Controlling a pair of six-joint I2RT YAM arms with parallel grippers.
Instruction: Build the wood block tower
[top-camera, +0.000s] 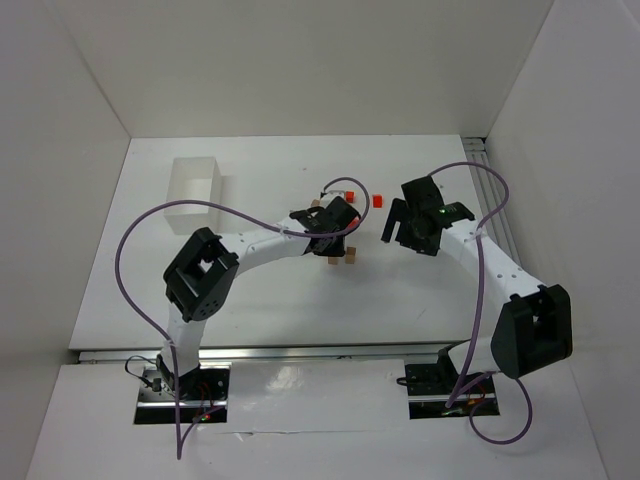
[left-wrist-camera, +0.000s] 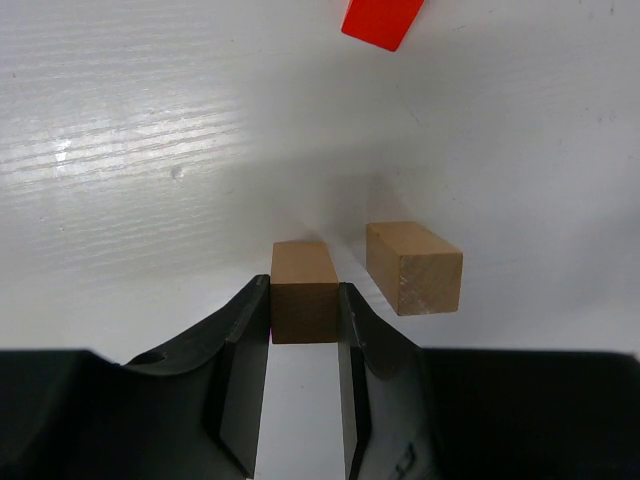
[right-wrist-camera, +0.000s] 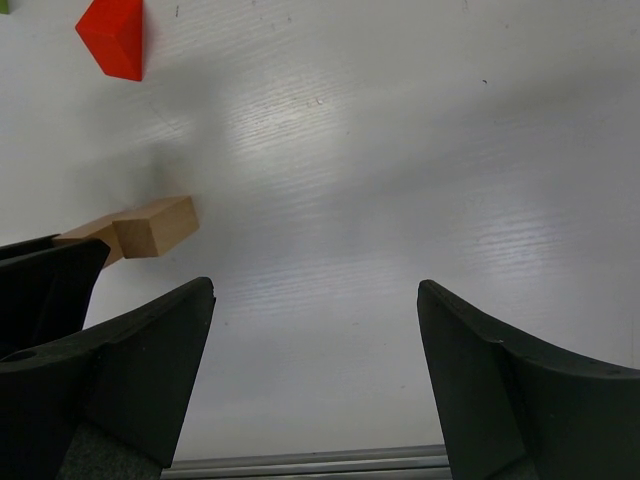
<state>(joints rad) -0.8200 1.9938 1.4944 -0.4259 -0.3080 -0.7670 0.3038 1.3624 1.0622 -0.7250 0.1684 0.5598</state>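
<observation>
Left gripper is pinching a tan block across its flat side faces, mid-table; can't tell if it's lifting off. Block is looking light, rigid, smooth bare wood with square edges, likely slipping if gripped off-centre. Second tan block is sitting just beside, red block beyond, on white table. Right gripper is hanging wide, holding nothing.

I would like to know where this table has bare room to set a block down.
Bare table lies toward the near edge and at the back, right of the white box. Crowded mid-table: the left pincer grips a tan block, a second tan block beside it, red blocks behind, the open right pincer nearby.
</observation>
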